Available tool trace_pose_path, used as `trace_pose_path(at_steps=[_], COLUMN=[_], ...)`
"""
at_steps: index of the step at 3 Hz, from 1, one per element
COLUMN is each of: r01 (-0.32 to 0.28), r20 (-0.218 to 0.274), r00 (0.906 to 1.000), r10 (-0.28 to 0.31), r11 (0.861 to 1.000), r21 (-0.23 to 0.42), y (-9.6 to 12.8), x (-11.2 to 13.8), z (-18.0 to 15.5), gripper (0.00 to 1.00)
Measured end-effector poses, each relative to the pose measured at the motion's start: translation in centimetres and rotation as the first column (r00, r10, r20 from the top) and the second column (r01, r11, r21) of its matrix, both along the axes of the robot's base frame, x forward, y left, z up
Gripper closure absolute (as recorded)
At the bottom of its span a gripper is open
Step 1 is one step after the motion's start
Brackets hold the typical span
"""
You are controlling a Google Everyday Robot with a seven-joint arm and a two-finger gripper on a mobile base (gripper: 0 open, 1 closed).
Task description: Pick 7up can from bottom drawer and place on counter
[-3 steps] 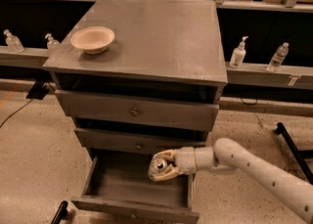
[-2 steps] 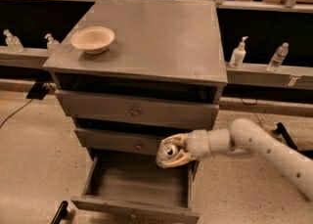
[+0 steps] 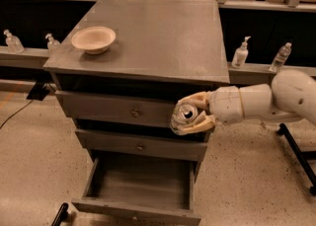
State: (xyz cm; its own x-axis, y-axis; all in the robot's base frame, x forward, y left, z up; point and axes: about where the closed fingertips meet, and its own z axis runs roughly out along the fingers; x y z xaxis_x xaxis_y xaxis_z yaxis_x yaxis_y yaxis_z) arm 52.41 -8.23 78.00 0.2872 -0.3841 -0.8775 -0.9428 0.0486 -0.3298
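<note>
My gripper [image 3: 190, 114] is shut on the 7up can [image 3: 184, 115], whose shiny silver top with its pull tab faces the camera. It holds the can in the air in front of the right end of the top drawer, just below the counter's front edge. The white arm reaches in from the right. The bottom drawer [image 3: 140, 207] is pulled open below and nothing shows inside it. The counter [image 3: 158, 32] is the grey top of the cabinet.
A pale bowl [image 3: 93, 39] sits at the counter's left front. The top drawer [image 3: 113, 109] and middle drawer [image 3: 140, 146] are closed. Clear bottles [image 3: 240, 53] stand on ledges to both sides. A dark stand leg [image 3: 296, 151] is at the right.
My gripper has lifted the can out of the bottom drawer, up and to the right, from drawer level to the height of the top drawer.
</note>
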Motion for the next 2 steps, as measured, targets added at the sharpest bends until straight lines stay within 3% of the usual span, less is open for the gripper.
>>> trace_pose_path(at_steps=[1,2], r01=[0.079,0.253], r20=[-0.008,-0.081], r00=[0.9968,0.9611], r10=[-0.079,-0.264], r11=[0.996,0.959], r21=[-0.045,-0.129], y=[-0.2,-0.3], x=[1.3,6.5], z=[5.7,3.8], gripper=[1.0,1.0])
